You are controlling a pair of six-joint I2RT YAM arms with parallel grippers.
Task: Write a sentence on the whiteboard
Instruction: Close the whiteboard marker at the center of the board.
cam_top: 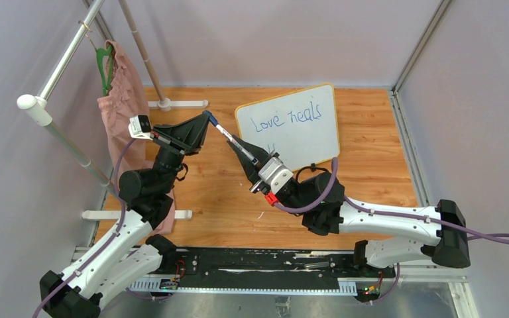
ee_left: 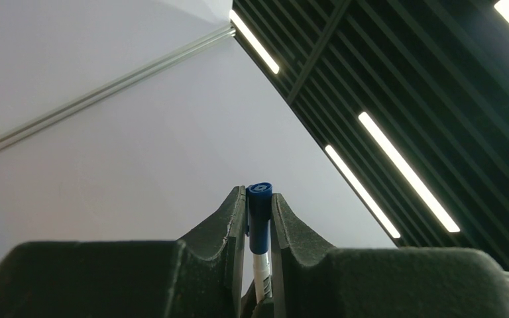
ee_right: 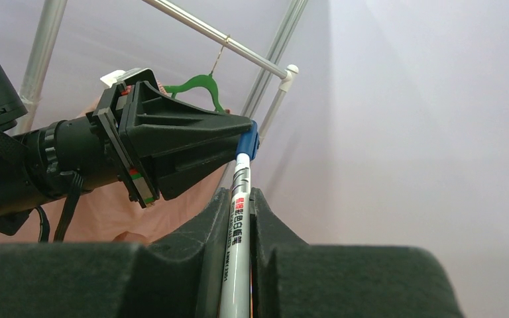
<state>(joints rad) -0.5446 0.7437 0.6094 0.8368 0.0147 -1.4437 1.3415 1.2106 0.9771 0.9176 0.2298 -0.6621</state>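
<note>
We are holding the marker (cam_top: 224, 132) between both arms, just left of the whiteboard (cam_top: 311, 142), which is sitting at the back of the table (cam_top: 371, 172). Our right gripper (ee_right: 240, 199) is clamping the white barrel and our left gripper (ee_left: 259, 199) is pinching the blue cap (ee_left: 259, 215). The sentence (cam_top: 286, 119) is reading "Love heals", with a faint mark beneath. We are judging the writing mostly done, though we cannot tell whether the last word is finished

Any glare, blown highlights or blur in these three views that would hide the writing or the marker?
Top view: even light, no glare on the whiteboard, sentence legible. Left wrist view: ceiling strip lights blown out, marker cap sharp. Right wrist view: marker print readable, no motion blur.
</note>
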